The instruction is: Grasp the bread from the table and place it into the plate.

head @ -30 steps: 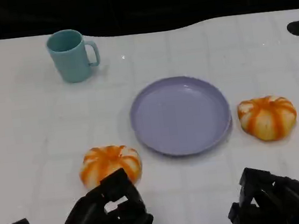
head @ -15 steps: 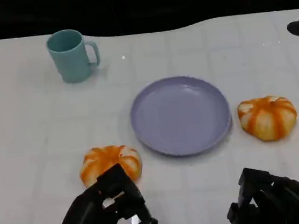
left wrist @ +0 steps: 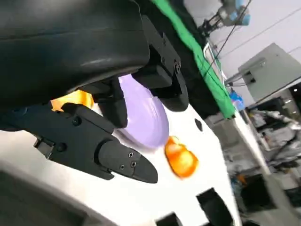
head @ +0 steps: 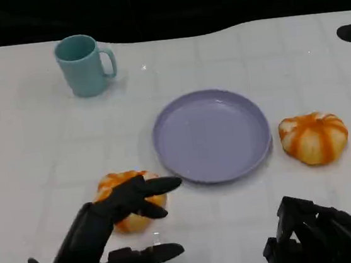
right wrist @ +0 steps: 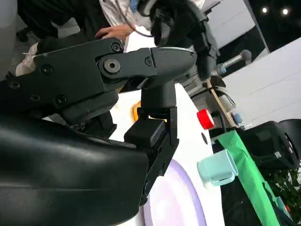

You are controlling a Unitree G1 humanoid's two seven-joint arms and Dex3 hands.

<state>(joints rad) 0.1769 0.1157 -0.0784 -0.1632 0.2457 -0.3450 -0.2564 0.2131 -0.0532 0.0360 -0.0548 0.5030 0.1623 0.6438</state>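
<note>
At the near left of the white surface (head: 32, 154), your left hand (head: 104, 231) hangs with its fingers (head: 145, 189) spread apart and holding nothing. The upper fingers reach over the near bread (head: 130, 197), an orange-and-white striped bun, and hide part of its front; you cannot tell from the head view whether they touch it. A lower finger stretches out closer to you, apart from the bun. In the left wrist view the same hand (left wrist: 101, 110) shows as splayed black fingers with a sliver of orange bread (left wrist: 73, 100) behind them.

Just beyond and to the right of that bun sits the lilac plate (head: 212, 135), bare inside, its rim near the fingertips but not touching them. A second striped bread (head: 314, 138) lies on the surface just right of the plate, well away from either hand. A teal mug (head: 84, 65) stands upright at the far left, handle to the right.

Your right hand (head: 321, 237) sits low at the near right edge, fingers curled in on nothing.
</note>
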